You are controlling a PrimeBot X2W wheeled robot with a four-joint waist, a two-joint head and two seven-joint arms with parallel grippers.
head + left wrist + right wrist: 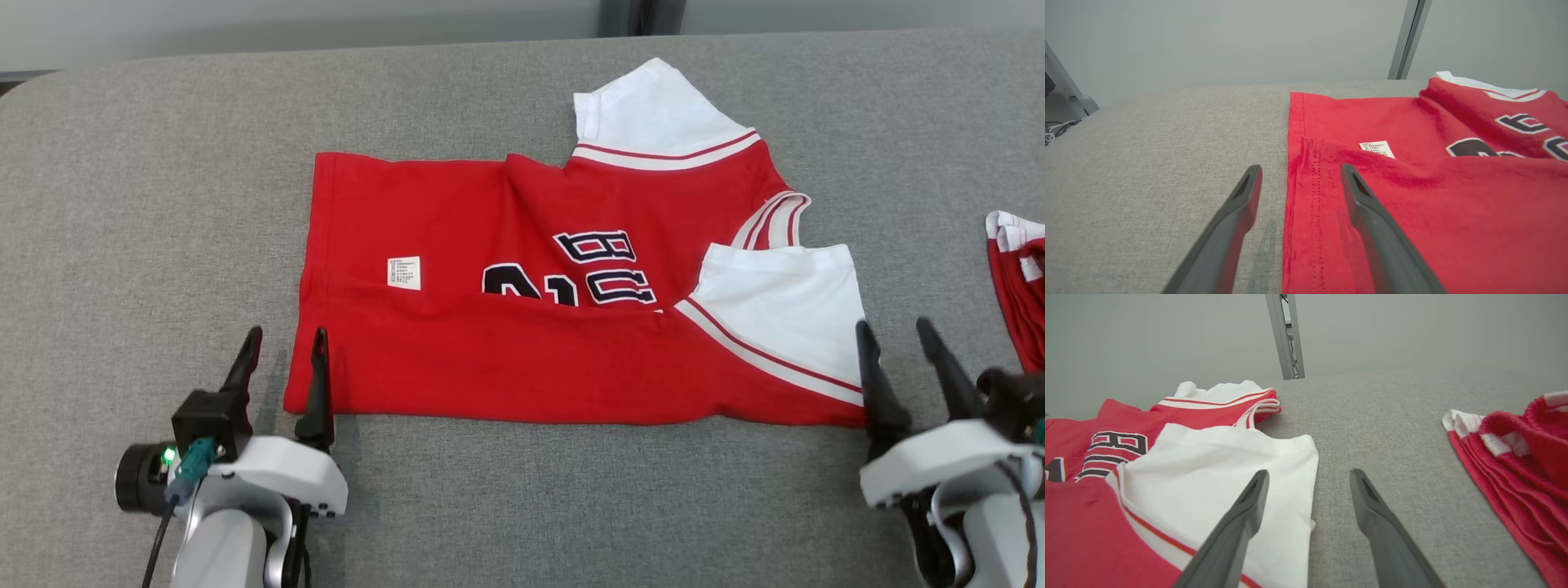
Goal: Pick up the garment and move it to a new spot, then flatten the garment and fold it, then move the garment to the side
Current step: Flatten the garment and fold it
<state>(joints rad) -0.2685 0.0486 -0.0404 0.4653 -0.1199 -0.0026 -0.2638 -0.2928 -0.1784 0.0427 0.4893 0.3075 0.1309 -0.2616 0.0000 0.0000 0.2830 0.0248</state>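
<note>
My left pincer (286, 333) and right pincer (891, 324) stand spread wide and empty at the near corners of the half-folded red jersey (531, 359) on the grey table (163, 204); light, limp cloth, I judge, best pinched at those doubled corners.

Red garment (457, 212): dark, white-edged block letters (608, 265) lie sideways on the chest. A "B" is legible, with what looks like a "U" at its 5 o'clock. The characters at their 9 o'clock are cut off by a fold. Small white label (404, 273) further toward 9 o'clock: print too fine to read.
</note>
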